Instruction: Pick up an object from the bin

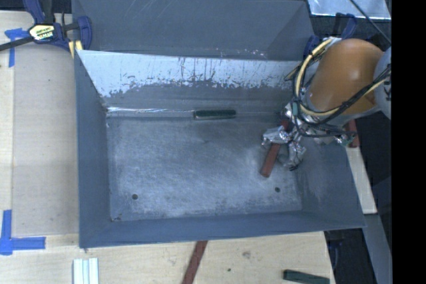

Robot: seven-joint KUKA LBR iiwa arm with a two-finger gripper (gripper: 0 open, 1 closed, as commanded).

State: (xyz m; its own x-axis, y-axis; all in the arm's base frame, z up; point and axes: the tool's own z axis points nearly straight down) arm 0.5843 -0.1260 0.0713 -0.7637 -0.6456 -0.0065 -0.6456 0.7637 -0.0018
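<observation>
Camera view: your gripper [290, 148] is hanging right beside a reddish-brown stick [268, 163] lying on the right side of the bin [92, 163] floor. I can't tell the jaw state. The stick's looking light, stiff and slim, so you're probably wanting to pinch it mid-length.

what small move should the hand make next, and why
Probably ease down a little and centre on the reddish-brown stick: the hand sits at that stick's upper end, on the right of the bin floor. The dark stick by the back wall lies well apart.
</observation>
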